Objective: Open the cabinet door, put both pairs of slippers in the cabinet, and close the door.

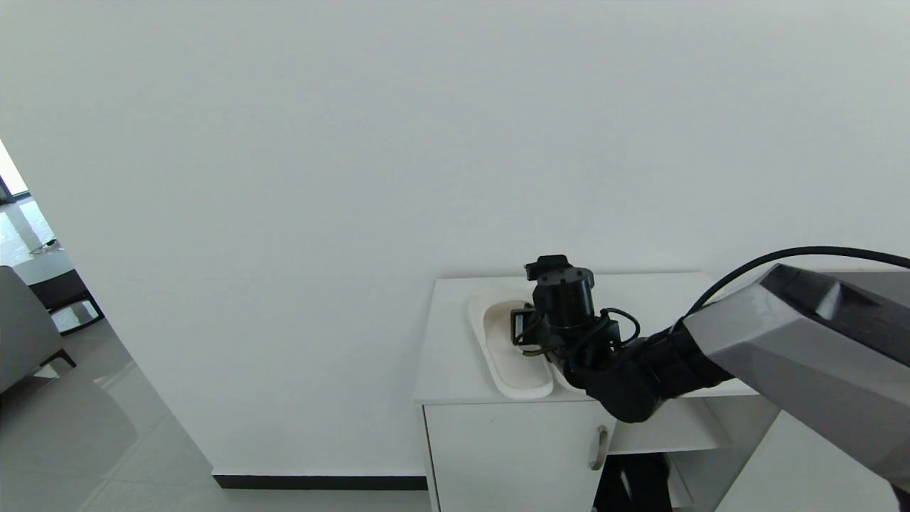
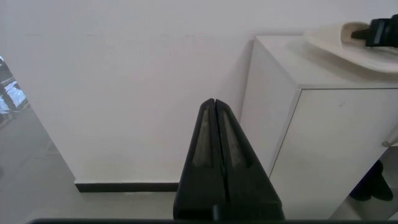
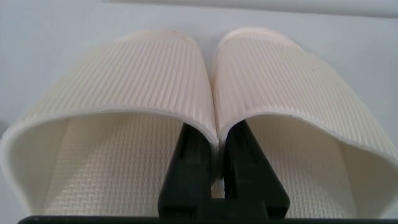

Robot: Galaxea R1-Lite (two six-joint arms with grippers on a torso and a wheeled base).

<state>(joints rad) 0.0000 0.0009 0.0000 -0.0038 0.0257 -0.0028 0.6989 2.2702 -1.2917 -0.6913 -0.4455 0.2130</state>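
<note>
A pair of cream slippers [image 1: 513,366] lies side by side on top of the white cabinet [image 1: 455,334]. My right gripper [image 1: 524,331] is over them, one finger inside each slipper [image 3: 137,81]. In the right wrist view the right gripper [image 3: 215,140] is shut on the two inner strap walls, pinching the pair together. My left gripper [image 2: 215,134] is shut on nothing, in front of the cabinet [image 2: 273,112] at about the height of its top. From there the cream slippers [image 2: 348,46] show on the cabinet top. A dark pair of slippers [image 1: 633,480] sits inside the cabinet's open right half.
The cabinet's left door [image 1: 512,455] is closed, with a handle [image 1: 602,448] at its right edge. A shelf [image 1: 661,427] shows in the open half. A white wall [image 1: 355,178] stands behind the cabinet. Tiled floor [image 1: 106,441] and a grey chair [image 1: 21,341] lie to the left.
</note>
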